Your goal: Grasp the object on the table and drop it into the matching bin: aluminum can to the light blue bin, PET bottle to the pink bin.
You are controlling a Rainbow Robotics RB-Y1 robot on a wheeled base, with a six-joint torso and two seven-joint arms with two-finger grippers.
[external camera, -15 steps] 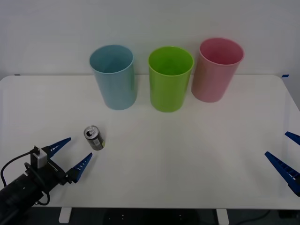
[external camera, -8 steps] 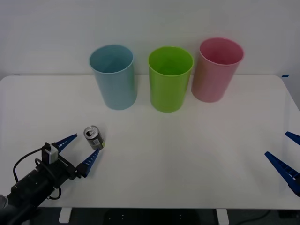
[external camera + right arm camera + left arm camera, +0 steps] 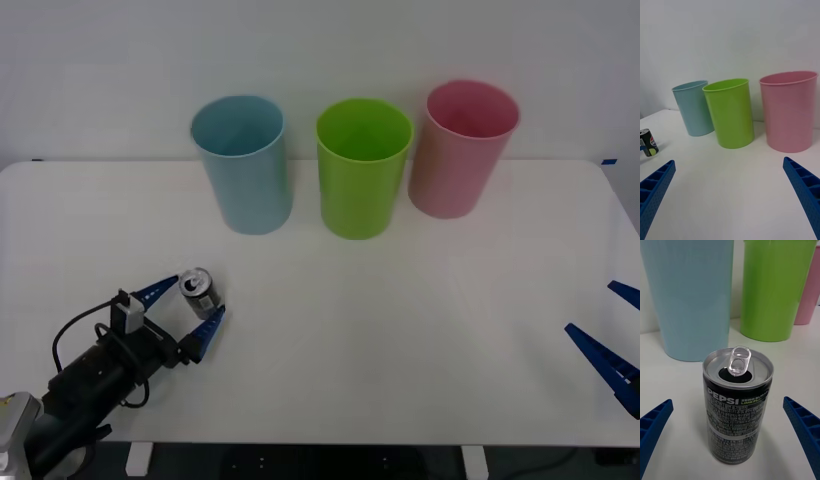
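Aluminum can [image 3: 201, 294] stands upright on the table [image 3: 400, 330], between the two blue fingers of the left gripper [image 3: 184, 310]; fingers spread wide, one on each side of can, neither touching it as far as can be told. In the left wrist view the can [image 3: 737, 405] sits centred between the fingers [image 3: 653, 429], silver top up, pull-tab raised over an open mouth, dark side with white lettering and a yellow-green mark. Left arm reaches in low from the table's near left edge, black wrist with a cable loop behind the fingers.

Beyond the fingertips, further across the table, stands the light blue bin [image 3: 241, 163], upright, closest of the bins to the can. Lime green bin [image 3: 364, 166] just beside it, then the pink bin [image 3: 463, 148], all three in a row near the table's far edge, upright, apart from one another.

Right gripper [image 3: 612, 335] sits at the near right edge of the table, well apart from the can, fingers spread wide, holding nothing. From its wrist view the can [image 3: 648, 142] shows far off past one finger [image 3: 655, 189].
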